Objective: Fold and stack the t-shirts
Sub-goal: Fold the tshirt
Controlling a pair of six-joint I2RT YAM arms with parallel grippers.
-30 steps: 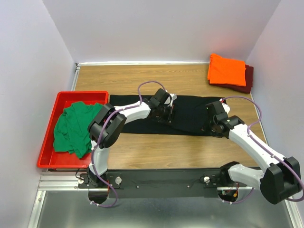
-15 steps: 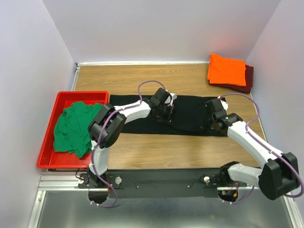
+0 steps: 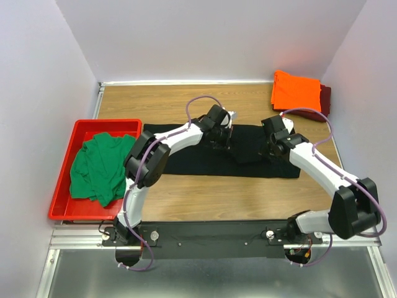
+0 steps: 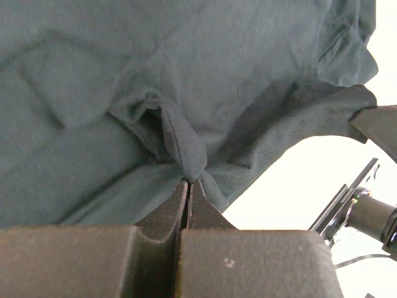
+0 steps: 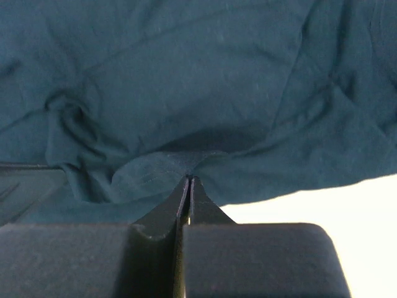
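The black t-shirt (image 3: 186, 158) lies spread across the middle of the table, its right part lifted into a fold. My left gripper (image 3: 221, 141) is over its centre, shut on a pinch of the dark cloth (image 4: 186, 155). Further right, my right gripper (image 3: 273, 148) is shut on another pinch of the same cloth (image 5: 180, 164). The orange t-shirt (image 3: 296, 91) lies folded on the folded maroon t-shirt (image 3: 323, 104) at the back right corner. The green t-shirt (image 3: 98, 167) sits crumpled in the red tray (image 3: 105, 123) on the left.
The red tray fills the left edge of the table. White walls close in the left, far and right sides. Bare wood (image 3: 217, 198) shows between the black shirt and the arm bases.
Both grippers moved toward the far side, drawing the black shirt's pinched cloth along. The right gripper travelled further. The shirt's right part now bunches into a fold.
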